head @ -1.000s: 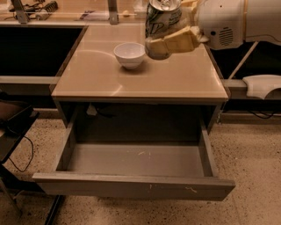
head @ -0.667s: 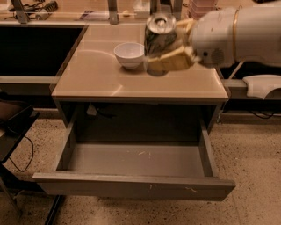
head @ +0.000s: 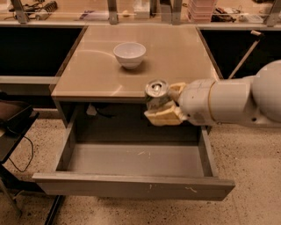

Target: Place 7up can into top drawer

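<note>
The 7up can is upright in my gripper, its silver top with pull tab facing up. The gripper's tan fingers are shut on the can, one below and in front of it, one behind. The white arm reaches in from the right. The can hangs in the air at the front edge of the tan tabletop, above the back right part of the open top drawer. The drawer is pulled out, with a flat grey bottom and nothing in it.
A white bowl stands on the tabletop behind the can. A shelf with clutter runs along the back. A dark chair or cart edge and a cable are at the left. Speckled floor lies around the drawer.
The gripper has carried the can forward and down, from above the tabletop near the bowl to the table's front edge over the open drawer.
</note>
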Action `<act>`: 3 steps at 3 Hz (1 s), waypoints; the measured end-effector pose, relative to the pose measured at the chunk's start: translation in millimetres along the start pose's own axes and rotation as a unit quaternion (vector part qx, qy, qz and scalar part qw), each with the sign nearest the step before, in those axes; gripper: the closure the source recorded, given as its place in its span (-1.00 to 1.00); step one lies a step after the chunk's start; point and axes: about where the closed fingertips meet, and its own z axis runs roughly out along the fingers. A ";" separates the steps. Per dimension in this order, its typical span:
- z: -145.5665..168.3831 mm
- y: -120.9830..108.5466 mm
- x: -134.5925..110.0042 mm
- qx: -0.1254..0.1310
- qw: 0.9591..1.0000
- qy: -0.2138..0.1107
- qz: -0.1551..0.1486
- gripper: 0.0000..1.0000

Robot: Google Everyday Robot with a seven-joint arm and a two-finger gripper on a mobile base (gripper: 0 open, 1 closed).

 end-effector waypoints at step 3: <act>47.1 6.0 125.4 0.023 0.991 0.099 0.088 1.00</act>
